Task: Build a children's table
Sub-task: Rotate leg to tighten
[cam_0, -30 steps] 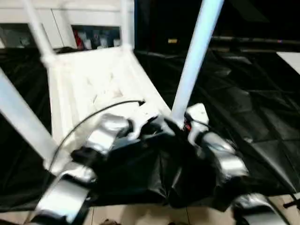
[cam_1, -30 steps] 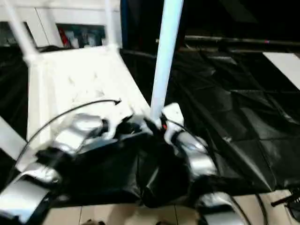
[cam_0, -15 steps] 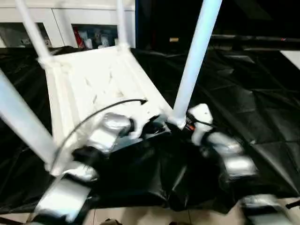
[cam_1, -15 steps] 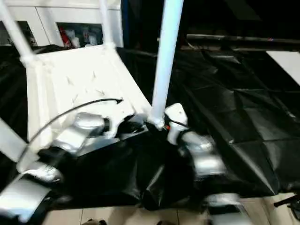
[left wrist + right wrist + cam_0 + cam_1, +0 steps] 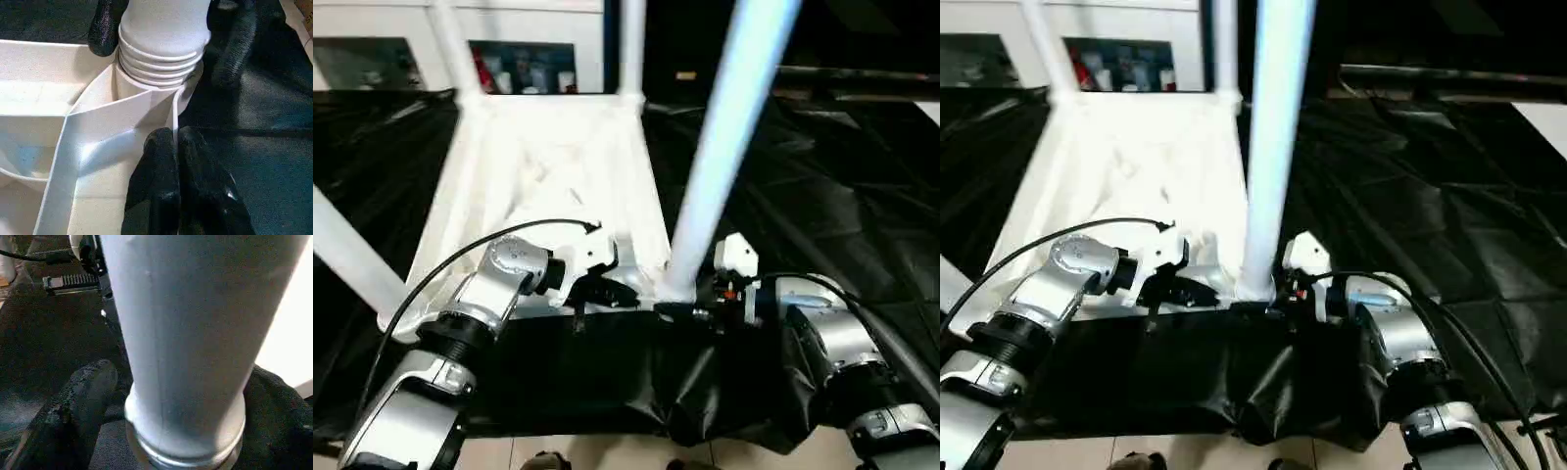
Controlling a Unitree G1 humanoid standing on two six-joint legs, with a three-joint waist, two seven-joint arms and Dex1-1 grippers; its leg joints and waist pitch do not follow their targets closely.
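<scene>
1. Left eye view puts my left gripper (image 5: 592, 294) at the near edge of the upside-down children's table (image 5: 548, 166), which lies on black sheeting (image 5: 822, 196) spread over a work table.
2. Its two black fingers (image 5: 171, 196) are pressed together with a thin white rib of the table's underside pinched between them, just beside the near right corner socket (image 5: 161, 78).
3. Far left leg (image 5: 450, 44) and far right leg (image 5: 631, 44) stand up from the far corners; another leg (image 5: 347, 255) rises at the near left.
4. Near right leg (image 5: 729, 147) stands upright in its socket, its ridged base seated in the corner.
5. My right gripper (image 5: 700, 311) sits at that leg's base from the right, fingers (image 5: 78, 401) spread wide on either side of the leg; I cannot tell whether they press on it.
6. White cabinets (image 5: 372, 29) stand along the far wall.
</scene>
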